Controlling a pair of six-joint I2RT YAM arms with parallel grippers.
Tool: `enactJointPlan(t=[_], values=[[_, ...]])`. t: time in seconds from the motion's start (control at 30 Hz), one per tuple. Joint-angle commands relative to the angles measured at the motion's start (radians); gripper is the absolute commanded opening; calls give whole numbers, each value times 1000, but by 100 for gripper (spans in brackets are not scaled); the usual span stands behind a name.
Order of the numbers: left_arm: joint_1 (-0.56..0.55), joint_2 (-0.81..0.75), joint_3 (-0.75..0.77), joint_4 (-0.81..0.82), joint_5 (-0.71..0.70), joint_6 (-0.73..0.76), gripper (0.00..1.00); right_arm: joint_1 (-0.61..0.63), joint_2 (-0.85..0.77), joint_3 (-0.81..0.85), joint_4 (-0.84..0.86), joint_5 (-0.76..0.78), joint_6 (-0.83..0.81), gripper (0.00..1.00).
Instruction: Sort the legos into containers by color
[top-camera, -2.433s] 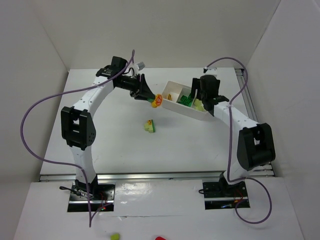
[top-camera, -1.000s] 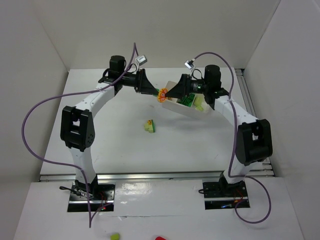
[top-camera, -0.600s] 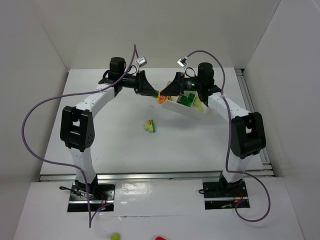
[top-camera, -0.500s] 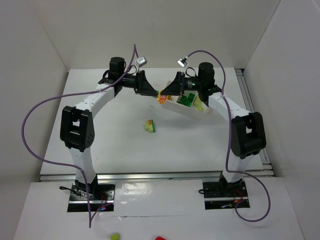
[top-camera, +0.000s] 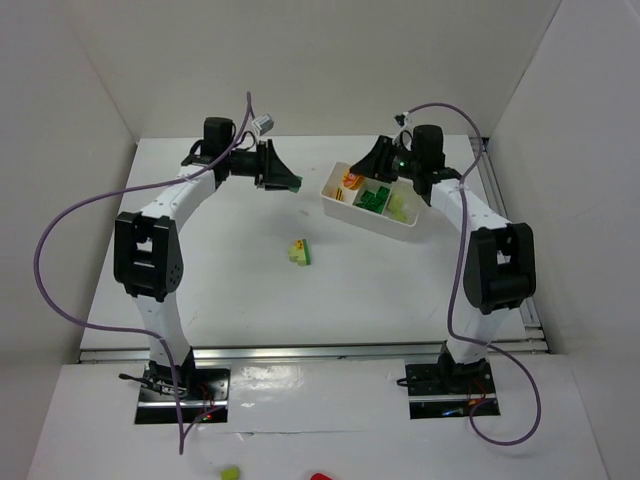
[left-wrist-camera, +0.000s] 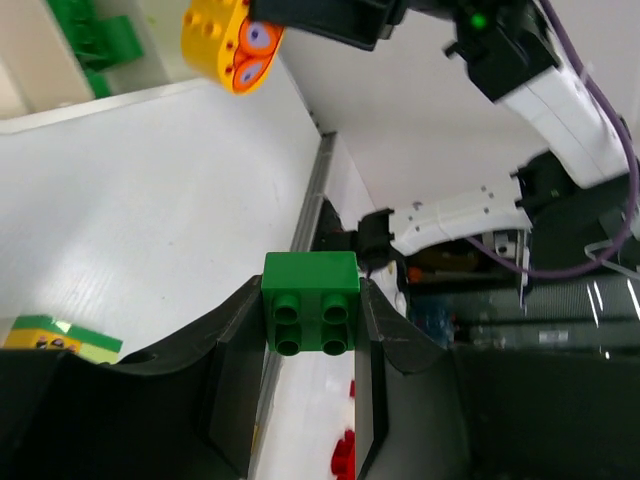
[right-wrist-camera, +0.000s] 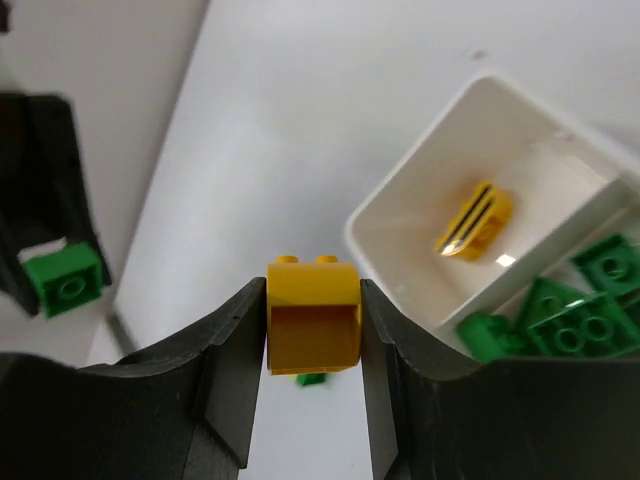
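Note:
My left gripper (left-wrist-camera: 310, 292) is shut on a dark green lego (left-wrist-camera: 310, 302) and hangs left of the tray, with its green lego (top-camera: 296, 185) at its tip. My right gripper (right-wrist-camera: 313, 305) is shut on an orange-yellow lego (right-wrist-camera: 313, 315) above the left end of the white tray (top-camera: 365, 214). The left wrist view shows that orange lego (left-wrist-camera: 230, 45) from the side. The tray (right-wrist-camera: 545, 170) holds an orange-yellow piece (right-wrist-camera: 473, 220), green legos (right-wrist-camera: 565, 320) (top-camera: 375, 198) and pale yellow-green ones (top-camera: 400, 208). A yellow-green and green lego (top-camera: 300, 252) lies on the table.
White walls close in the table on three sides. Purple cables loop above both arms. The loose lego (left-wrist-camera: 55, 338) on the table lies between the two arms, nearer than the tray (left-wrist-camera: 30, 80).
The right gripper closed on the orange part of the stack the left gripper held. The arms pulled apart: left went left with the green lego, right went back over the tray with the orange one.

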Motion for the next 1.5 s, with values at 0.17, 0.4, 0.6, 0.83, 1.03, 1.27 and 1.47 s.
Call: enactJointPlan(t=[0.17, 0.4, 0.6, 0.83, 1.03, 1.27, 1.47], values=[[-20, -66, 79, -247, -222, 122, 0, 69, 148, 175, -47, 443, -84, 20], [-41, -57, 90, -282, -259, 134, 0, 101, 285, 333, -99, 488, -129, 52], [-83, -25, 159, -328, -305, 154, 0, 112, 231, 368, -157, 552, -173, 80], [-139, 61, 283, -382, -342, 174, 0, 14, -35, 161, -220, 834, -224, 77], [-245, 198, 484, -379, -378, 127, 0, -87, -270, -55, -283, 948, -164, 77], [-343, 394, 650, -187, -375, -58, 0, -108, -482, -192, -323, 1031, -78, 77], [-362, 544, 764, -83, -380, -146, 0, -117, -574, -206, -387, 1089, -87, 79]])
